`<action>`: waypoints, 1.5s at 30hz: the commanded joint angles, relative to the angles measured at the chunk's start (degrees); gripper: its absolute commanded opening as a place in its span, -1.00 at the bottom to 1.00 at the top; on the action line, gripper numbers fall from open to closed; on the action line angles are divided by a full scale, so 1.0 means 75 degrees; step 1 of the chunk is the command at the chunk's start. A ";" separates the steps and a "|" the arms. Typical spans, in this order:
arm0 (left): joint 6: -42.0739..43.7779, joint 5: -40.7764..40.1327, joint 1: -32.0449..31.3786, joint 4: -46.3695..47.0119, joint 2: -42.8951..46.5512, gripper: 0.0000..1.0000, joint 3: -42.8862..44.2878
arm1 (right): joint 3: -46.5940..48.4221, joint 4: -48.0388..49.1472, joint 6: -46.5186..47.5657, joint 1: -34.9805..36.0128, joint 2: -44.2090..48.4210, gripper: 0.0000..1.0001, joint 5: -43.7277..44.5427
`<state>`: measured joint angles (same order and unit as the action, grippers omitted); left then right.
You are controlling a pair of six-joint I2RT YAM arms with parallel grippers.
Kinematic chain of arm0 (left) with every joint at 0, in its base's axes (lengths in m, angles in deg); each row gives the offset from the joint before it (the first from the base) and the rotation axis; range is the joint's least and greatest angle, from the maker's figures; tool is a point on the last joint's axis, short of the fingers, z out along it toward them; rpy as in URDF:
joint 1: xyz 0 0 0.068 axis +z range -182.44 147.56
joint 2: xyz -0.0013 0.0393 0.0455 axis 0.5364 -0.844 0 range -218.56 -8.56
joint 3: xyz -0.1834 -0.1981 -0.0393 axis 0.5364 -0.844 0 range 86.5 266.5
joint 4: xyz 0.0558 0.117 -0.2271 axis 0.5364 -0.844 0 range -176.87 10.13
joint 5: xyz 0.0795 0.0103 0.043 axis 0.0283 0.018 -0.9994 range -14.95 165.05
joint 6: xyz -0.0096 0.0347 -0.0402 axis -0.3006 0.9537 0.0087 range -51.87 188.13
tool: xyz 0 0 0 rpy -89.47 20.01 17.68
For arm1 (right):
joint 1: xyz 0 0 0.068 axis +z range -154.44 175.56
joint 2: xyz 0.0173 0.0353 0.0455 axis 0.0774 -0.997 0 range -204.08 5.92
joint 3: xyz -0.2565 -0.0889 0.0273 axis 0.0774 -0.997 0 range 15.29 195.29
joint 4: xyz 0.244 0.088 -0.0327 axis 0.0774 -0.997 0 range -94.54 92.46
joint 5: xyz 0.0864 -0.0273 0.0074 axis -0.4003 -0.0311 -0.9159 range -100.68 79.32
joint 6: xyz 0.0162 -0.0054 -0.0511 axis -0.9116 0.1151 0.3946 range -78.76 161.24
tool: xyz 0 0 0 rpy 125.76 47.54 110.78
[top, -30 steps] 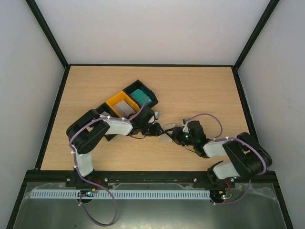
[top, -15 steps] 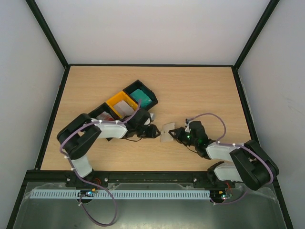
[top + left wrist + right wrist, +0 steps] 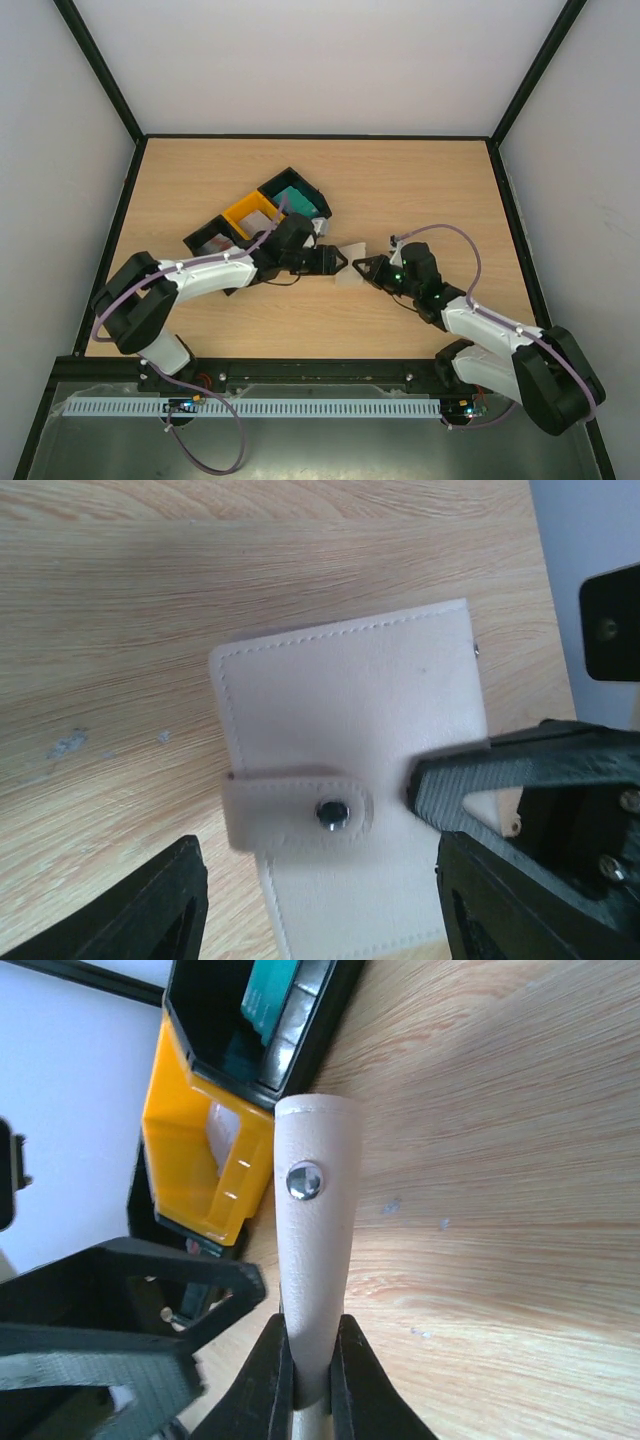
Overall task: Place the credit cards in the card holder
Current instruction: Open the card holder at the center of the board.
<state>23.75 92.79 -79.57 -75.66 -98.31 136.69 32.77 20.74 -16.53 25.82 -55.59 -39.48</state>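
Pale wooden tabletop (image 3: 420,190), walled in white with a black frame, fills the top view. Near its middle the beige card holder (image 3: 350,274) lies between both tools, with the left gripper (image 3: 338,262) at its nine o'clock and the right gripper (image 3: 364,268) at its three o'clock. Three trays run in a slanted row at its ten o'clock. The far black tray (image 3: 318,200) holds teal credit cards (image 3: 293,203). The yellow tray (image 3: 238,212) holds a pale card. What lies in the near black tray (image 3: 200,240) is too small to make out.

From the left wrist, the card holder (image 3: 350,700) shows its closed face, its strap (image 3: 290,815) fastened by the snap button (image 3: 331,812). The left gripper (image 3: 318,885) is released: its fingers (image 3: 150,910) stand wide at seven and five o'clock, clear of the leather. The right gripper (image 3: 455,790) pinches the holder's edge from three o'clock.

From the right wrist, the card holder (image 3: 318,1250) stands edge-on, snap button (image 3: 303,1181) facing the lens. The right gripper (image 3: 311,1370) is clenched on its lower end at six o'clock. The yellow tray (image 3: 180,1160) and the teal credit cards (image 3: 270,990) sit at eleven o'clock.
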 commanded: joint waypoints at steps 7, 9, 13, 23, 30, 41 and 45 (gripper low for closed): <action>-0.0004 -0.0263 -0.0356 -0.0662 -0.0723 -0.21 0.0687 | 0.0172 -0.0189 -0.0457 0.0058 0.0618 -0.96 -0.0703; 0.0011 -0.0276 -0.0357 -0.0773 -0.0788 -0.25 0.0719 | 0.0195 -0.0230 -0.0536 0.0066 0.0714 -0.96 -0.0723; -0.0020 -0.0722 -0.0388 -0.1179 -0.0901 -0.32 0.0765 | 0.0289 -0.0441 -0.0508 0.0060 0.0823 -0.96 -0.0676; -0.0163 -0.2897 -0.0388 -0.2802 -0.0957 -0.51 0.1003 | 0.0729 -0.1872 0.0236 0.0059 0.0898 -0.96 0.0317; -0.0164 -0.3314 -0.0394 -0.3311 -0.0870 -0.52 0.1268 | 0.0842 -0.2157 0.0369 0.0058 0.0910 -0.96 0.0522; -0.0530 -0.2802 -0.0362 -0.2499 0.0899 0.12 0.0813 | 0.0908 -0.1858 0.0437 0.0054 0.0877 -0.96 -0.0137; -0.0522 -0.2005 -0.0332 -0.1826 0.1239 0.28 0.0418 | 0.0836 -0.1439 0.0189 0.0060 0.0843 -0.96 -0.0630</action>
<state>20.49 72.79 -82.39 -93.71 -90.64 142.88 37.42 5.94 -14.26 26.06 -49.52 -40.27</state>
